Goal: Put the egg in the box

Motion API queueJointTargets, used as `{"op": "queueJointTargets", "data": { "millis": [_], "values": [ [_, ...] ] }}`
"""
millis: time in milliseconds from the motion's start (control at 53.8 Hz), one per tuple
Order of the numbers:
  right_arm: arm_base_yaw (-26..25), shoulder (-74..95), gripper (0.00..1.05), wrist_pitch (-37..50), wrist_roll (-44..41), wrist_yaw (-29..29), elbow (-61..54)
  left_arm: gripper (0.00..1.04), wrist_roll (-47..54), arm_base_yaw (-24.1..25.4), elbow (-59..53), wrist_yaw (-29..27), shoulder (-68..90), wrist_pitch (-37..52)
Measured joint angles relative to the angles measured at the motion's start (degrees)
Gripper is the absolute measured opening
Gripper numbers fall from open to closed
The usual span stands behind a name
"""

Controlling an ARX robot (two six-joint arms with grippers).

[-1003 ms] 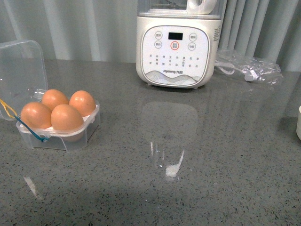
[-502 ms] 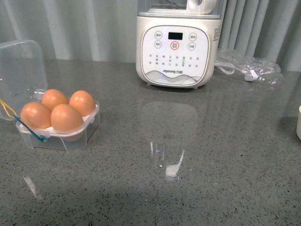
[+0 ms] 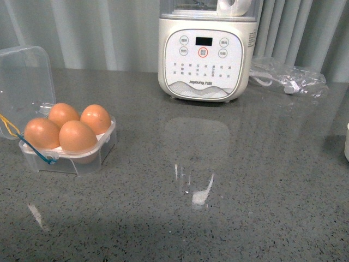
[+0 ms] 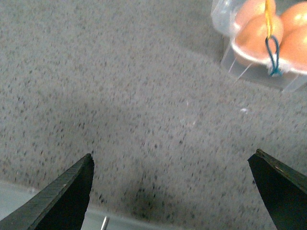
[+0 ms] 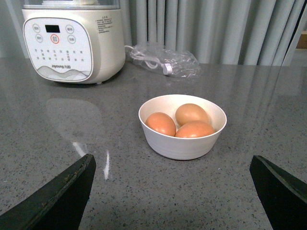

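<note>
**While the box holds four eggs, three lie in the bowl**

As its clear lid stands open, the box sits at the left of the grey countertop, every cell filled. My left gripper hovers near it, fingers spread wide, empty. My right gripper, equally spread, faces the white bowl; the Joyoung appliance stands further back.

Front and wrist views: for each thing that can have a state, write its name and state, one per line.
Box: lid open, all four cells filled with eggs.
Bowl: upright, holds three eggs.
Appliance: upright, display blank.
Left gripper: open, empty.
Right gripper: open, empty.
Plastic bag: crumpled.
</note>
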Motion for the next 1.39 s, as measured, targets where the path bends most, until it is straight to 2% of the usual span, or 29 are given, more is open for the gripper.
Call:
{"op": "queueJointTargets", "data": {
  "millis": [223, 316, 520, 1022, 1245, 1393],
  "values": [
    [0.00, 0.00, 0.98, 0.00, 0.00, 0.00, 0.00, 0.98, 4.24, 10.25, 7.58, 10.80, 19.63, 18.43],
    [0.00, 0.00, 0.98, 0.00, 0.00, 0.00, 0.00, 0.98, 6.05, 13.29, 11.56, 13.77, 27.26, 22.40],
    [0.00, 0.00, 0.98, 0.00, 0.00, 0.00, 0.00, 0.98, 10.16, 16.22, 17.38, 14.47, 38.12, 26.56],
    [0.00, 0.00, 0.98, 0.00, 0.00, 0.00, 0.00, 0.98, 14.14, 16.17, 26.77, 14.45, 54.64, 32.52],
    [0.00, 0.00, 0.98, 0.00, 0.00, 0.00, 0.00, 0.98, 9.68, 15.56, 31.10, 18.91, 60.22, 33.35],
    [0.00, 0.00, 0.98, 0.00, 0.00, -0.02, 0.00, 0.98, 5.70, 12.79, 31.15, 19.45, 60.30, 34.23]
  ]
}}
